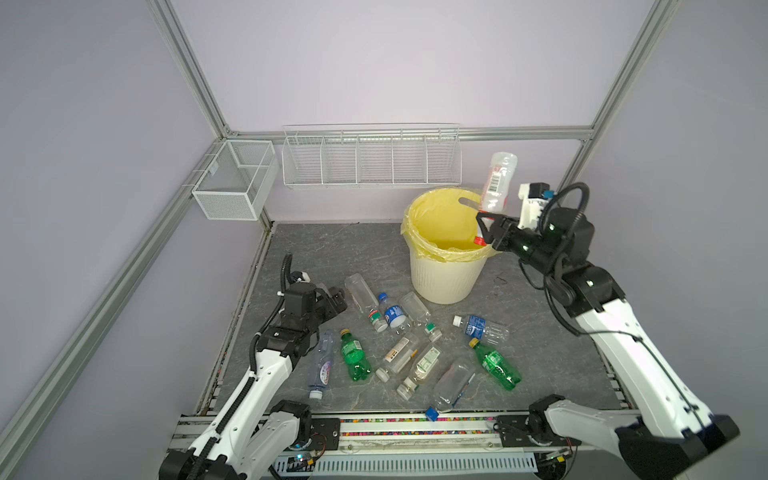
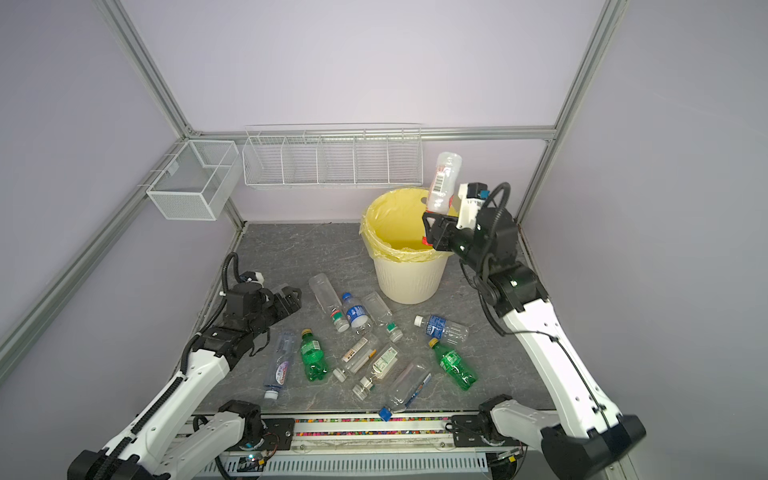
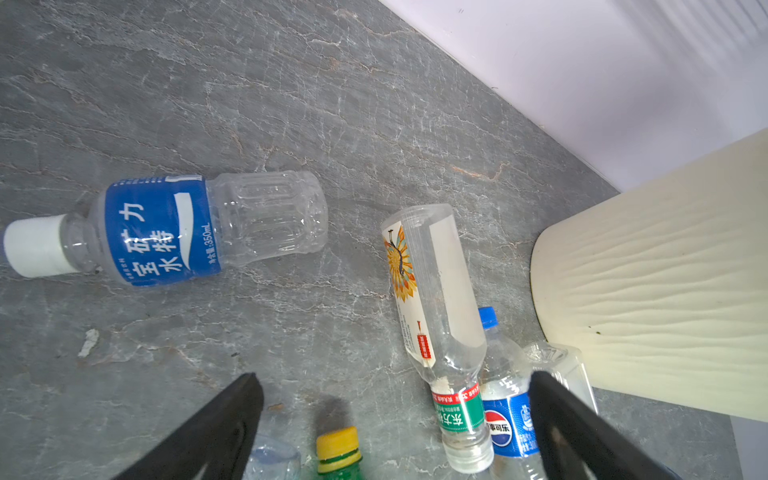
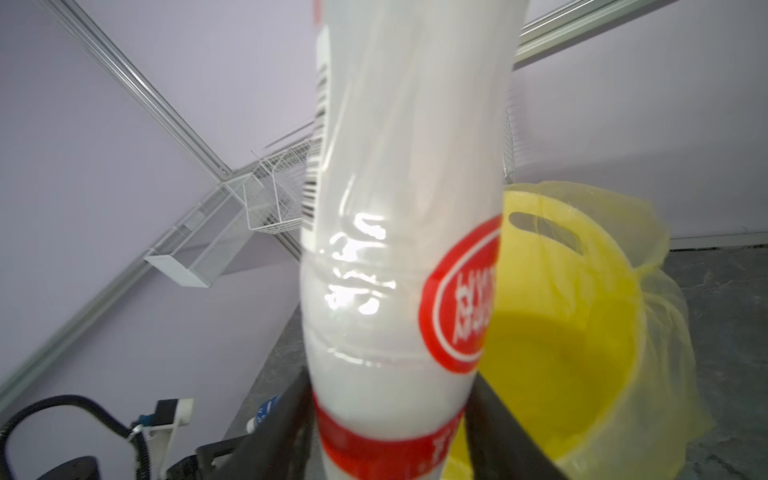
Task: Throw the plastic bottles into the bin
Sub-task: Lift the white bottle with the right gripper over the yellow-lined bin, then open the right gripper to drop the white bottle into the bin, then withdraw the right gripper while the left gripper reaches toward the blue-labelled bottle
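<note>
Right wrist view: right claw flanks smooth milky bottle, grip unclear; left claw gapes empty.

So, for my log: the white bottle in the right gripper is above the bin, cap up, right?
Not quite: cap down. A top view shows the white bottle in the right gripper above the bin, red cap lowest.

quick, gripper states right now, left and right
Left gripper: open, empty.
Right gripper: white plastic bottle with red label sits between its jaws above the cream ribbed plastic bin; gripped or loose cannot be told.
</note>
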Motion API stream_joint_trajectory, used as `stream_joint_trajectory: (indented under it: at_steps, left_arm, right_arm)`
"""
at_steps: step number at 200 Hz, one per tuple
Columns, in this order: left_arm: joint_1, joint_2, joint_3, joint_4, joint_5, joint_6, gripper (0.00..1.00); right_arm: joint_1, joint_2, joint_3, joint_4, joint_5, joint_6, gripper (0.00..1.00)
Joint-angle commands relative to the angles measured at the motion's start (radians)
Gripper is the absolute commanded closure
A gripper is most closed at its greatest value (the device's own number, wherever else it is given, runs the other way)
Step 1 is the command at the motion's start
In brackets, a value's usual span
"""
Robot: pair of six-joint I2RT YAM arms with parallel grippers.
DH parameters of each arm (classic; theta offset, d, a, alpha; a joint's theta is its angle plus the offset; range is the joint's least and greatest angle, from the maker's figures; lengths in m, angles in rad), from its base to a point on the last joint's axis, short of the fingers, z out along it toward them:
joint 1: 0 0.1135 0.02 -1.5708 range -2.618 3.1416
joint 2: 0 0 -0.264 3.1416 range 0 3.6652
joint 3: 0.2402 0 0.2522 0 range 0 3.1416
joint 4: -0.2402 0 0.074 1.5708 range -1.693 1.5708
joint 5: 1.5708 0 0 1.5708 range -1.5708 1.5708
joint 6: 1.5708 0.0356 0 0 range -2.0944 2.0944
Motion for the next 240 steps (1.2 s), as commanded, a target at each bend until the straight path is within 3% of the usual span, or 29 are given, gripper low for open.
stream_joint_trajectory:
  at_steps: [1,4,13,30,49,108,153,240]
  left_arm:
    - [-0.004,0.014,0.020,-0.006,-0.017,-0.010,0.00]
    - [-0.004,0.016,0.023,-0.009,-0.018,-0.010,0.00]
    - [-0.005,0.020,0.031,-0.018,-0.018,-0.008,0.00]
    - [-0.004,0.019,0.035,-0.025,-0.025,-0.003,0.00]
    - [-0.005,0.018,0.035,-0.024,-0.034,-0.003,0.00]
    - [-0.003,0.039,0.059,-0.052,-0.057,-0.006,0.00]
    - [-0.003,0.021,0.081,-0.114,-0.110,-0.015,0.00]
    - [-0.002,0.010,0.134,-0.235,-0.177,-0.071,0.00]
  right_arm:
    - [0.007,0.137,0.163,-0.156,0.089,-0.023,0.03]
    - [0.008,0.145,0.182,-0.179,0.102,-0.022,0.01]
    - [0.018,0.130,0.176,-0.165,0.145,-0.031,0.12]
    - [0.025,0.019,0.052,-0.037,0.205,-0.039,0.12]
    - [0.025,-0.052,0.030,-0.077,0.239,-0.074,0.12]
    - [0.017,-0.222,-0.143,-0.194,0.153,-0.115,0.12]
    - [0.016,-0.351,-0.298,-0.212,0.151,-0.102,0.12]
    - [0.016,-0.501,-0.446,-0.294,0.163,-0.096,0.12]
